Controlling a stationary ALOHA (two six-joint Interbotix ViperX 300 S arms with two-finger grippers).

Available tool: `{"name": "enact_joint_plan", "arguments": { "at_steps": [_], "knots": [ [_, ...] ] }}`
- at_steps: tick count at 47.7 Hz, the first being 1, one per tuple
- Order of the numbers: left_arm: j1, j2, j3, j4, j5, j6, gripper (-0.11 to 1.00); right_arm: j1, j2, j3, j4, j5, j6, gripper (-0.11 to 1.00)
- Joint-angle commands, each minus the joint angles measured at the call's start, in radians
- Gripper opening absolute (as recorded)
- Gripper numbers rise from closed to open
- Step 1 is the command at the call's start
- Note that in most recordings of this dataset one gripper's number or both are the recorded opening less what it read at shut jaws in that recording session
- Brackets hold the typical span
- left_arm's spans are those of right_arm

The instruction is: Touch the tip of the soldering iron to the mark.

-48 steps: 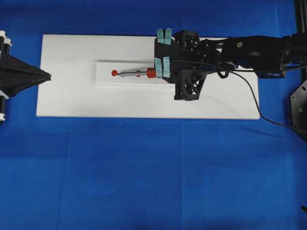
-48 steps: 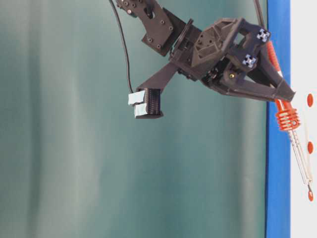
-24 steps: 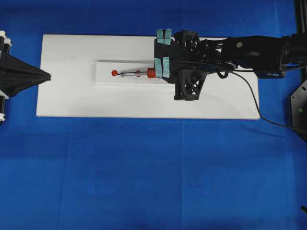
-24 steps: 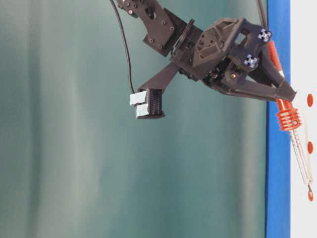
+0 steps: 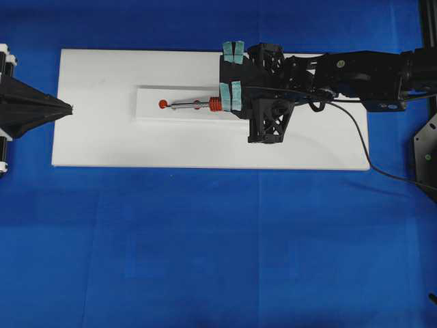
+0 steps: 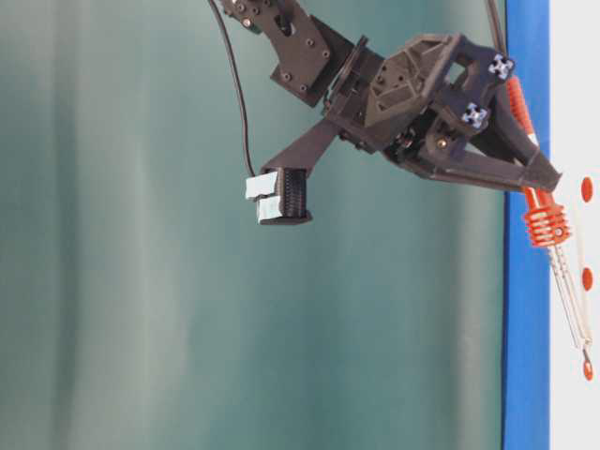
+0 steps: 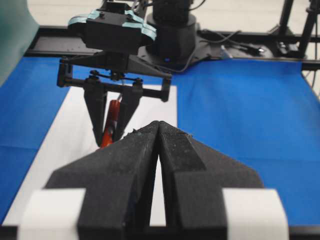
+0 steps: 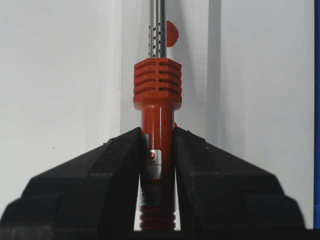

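Observation:
The soldering iron (image 5: 205, 104) is held at a slant, tip down, over a raised white strip, red ribbed handle (image 8: 157, 95) toward the right, silver shaft pointing left. My right gripper (image 5: 228, 104) is shut on the handle (image 6: 546, 225), one finger on each side of it (image 8: 157, 137). The tip (image 5: 169, 104) sits at the right edge of the leftmost red dot, the mark (image 5: 162, 104). In the table-level view the tip (image 6: 586, 355) is low against the board, right beside that dot (image 6: 588, 370); I cannot tell if they touch. My left gripper (image 5: 68, 108) is shut and empty at the board's left edge (image 7: 159, 125).
A white board (image 5: 102, 137) lies on blue cloth, with the raised strip (image 5: 147, 115) in its middle. Another red dot (image 5: 196, 102) shows under the shaft. The iron's black cord (image 5: 362, 147) trails off to the right. A green backdrop (image 6: 141, 281) fills the table-level view.

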Motion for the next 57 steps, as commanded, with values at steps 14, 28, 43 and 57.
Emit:
{"name": "enact_joint_plan", "arguments": {
  "at_steps": [14,28,43,57],
  "knots": [
    [-0.002,0.005,-0.009,0.003,-0.009,0.0,0.0,-0.002,-0.014,-0.025,-0.002,-0.003,0.002,0.06],
    [0.0,0.003,-0.009,0.003,-0.008,0.0,0.0,-0.009,-0.106,-0.026,-0.002,0.034,0.003,0.06],
    [-0.002,0.002,-0.009,0.003,-0.009,0.0,0.0,-0.023,-0.252,-0.028,-0.031,0.121,0.008,0.06],
    [-0.002,0.0,-0.009,0.003,-0.009,0.0,0.0,-0.025,-0.255,-0.023,-0.032,0.13,0.008,0.06]
  ]
}}
